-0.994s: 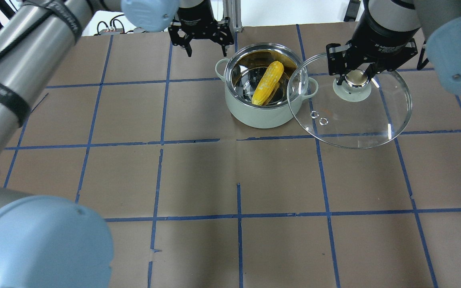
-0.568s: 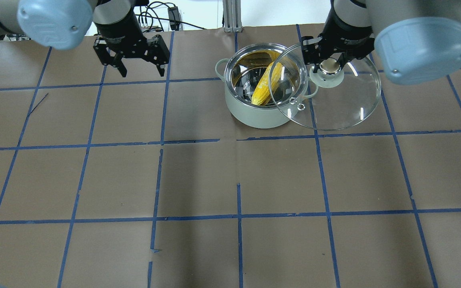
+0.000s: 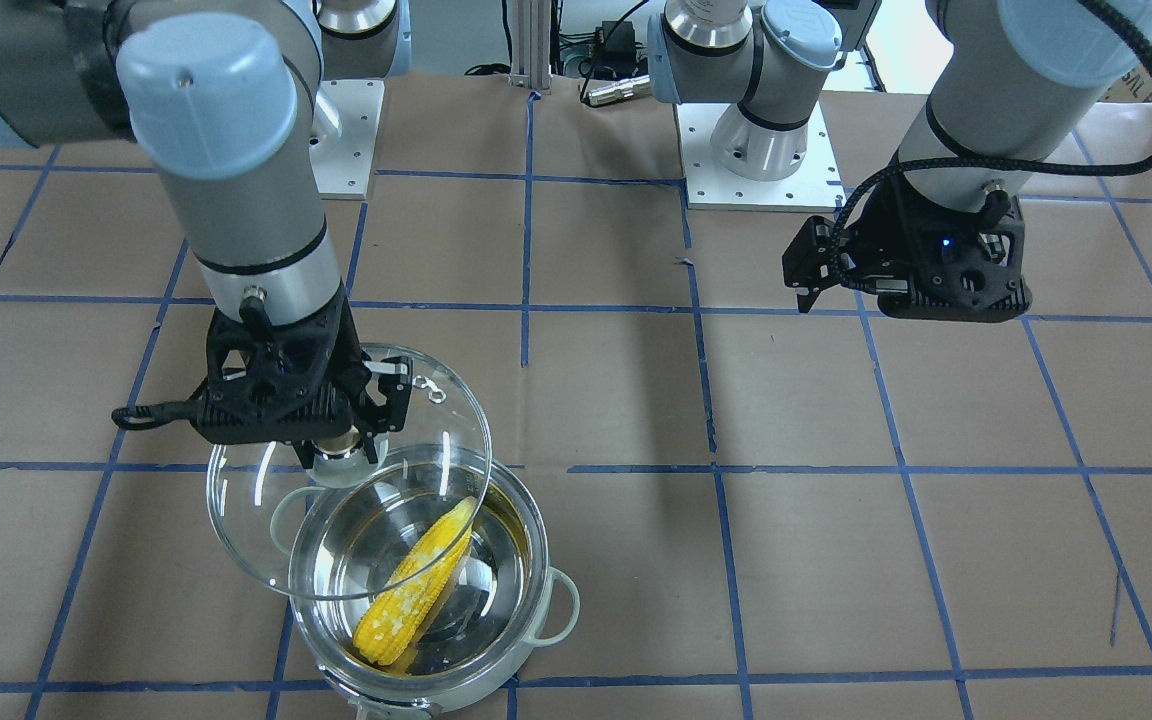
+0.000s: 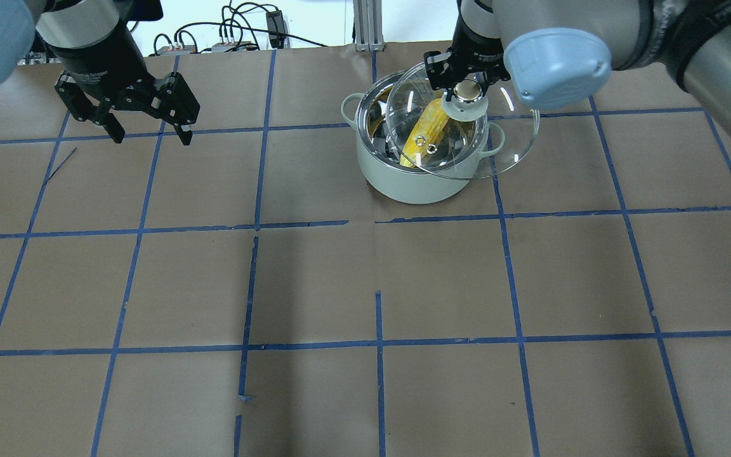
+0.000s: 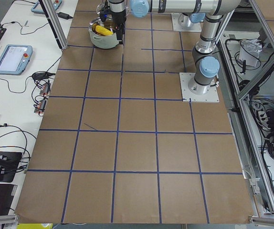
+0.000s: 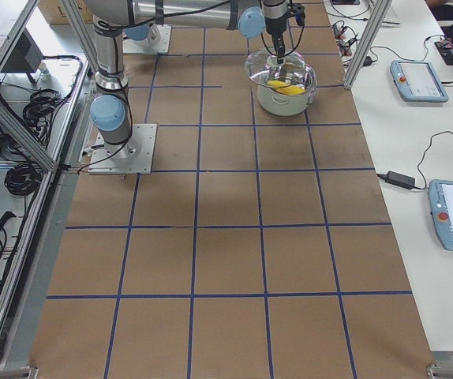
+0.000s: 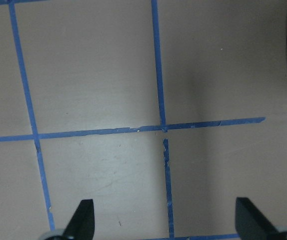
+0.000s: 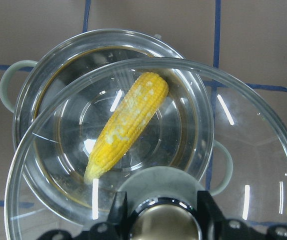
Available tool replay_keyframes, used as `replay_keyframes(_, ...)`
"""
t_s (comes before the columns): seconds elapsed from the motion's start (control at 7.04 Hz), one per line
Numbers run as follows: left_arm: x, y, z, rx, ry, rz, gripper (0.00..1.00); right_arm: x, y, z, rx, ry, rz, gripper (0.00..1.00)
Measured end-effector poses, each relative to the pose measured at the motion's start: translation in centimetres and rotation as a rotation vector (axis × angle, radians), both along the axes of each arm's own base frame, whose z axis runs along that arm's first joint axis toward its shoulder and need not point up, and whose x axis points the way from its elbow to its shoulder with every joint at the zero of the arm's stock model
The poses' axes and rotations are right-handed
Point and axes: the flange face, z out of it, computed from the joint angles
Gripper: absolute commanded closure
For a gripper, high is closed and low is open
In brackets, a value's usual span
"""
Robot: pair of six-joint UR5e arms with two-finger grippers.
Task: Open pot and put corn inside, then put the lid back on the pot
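The pot (image 4: 415,185) stands at the back middle of the table, and the yellow corn (image 4: 424,132) lies slanted inside it. My right gripper (image 4: 465,91) is shut on the knob of the glass lid (image 4: 510,147). It holds the lid tilted above the pot, covering much of the opening and overhanging the right side. The right wrist view shows the corn (image 8: 126,125) through the lid (image 8: 253,165). From the front, the lid (image 3: 256,520) overlaps the pot (image 3: 534,545). My left gripper (image 4: 151,133) is open and empty, hovering far left of the pot.
Brown paper with a blue tape grid (image 4: 378,343) covers the table. The arm bases (image 3: 756,150) stand on white plates at the robot's side. Cables and a post (image 4: 362,25) lie beyond the far edge. The left wrist view shows bare paper (image 7: 108,75).
My right gripper has carried the lid leftward from beside the pot to partly over it. My left arm has swung away to the left, still open.
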Motion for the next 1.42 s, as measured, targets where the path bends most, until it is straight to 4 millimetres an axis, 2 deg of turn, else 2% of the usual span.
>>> replay_keyframes(0.14,0.1,0.2,0.6,0.004,-0.004,0.001,0.00,1.3,-1.9,-1.1,0.007,0.000,0.014,0.86)
replay_keyframes(0.43,-0.1,0.4,1.4,-0.005,0.000,0.005,0.00,2.6,-4.4,-3.4,0.025,0.003,0.027,0.87)
replay_keyframes(0.85,-0.5,0.6,1.5,-0.006,0.001,0.010,0.00,3.0,-5.9,-5.3,0.038,0.006,0.030,0.87)
replay_keyframes(1.14,-1.0,0.8,2.6,-0.039,0.037,0.027,0.00,3.4,-6.4,-5.8,0.038,0.007,0.033,0.87)
replay_keyframes(1.42,-1.3,1.1,2.7,-0.048,0.079,0.046,0.00,3.7,-6.8,-6.3,0.035,0.006,0.036,0.87)
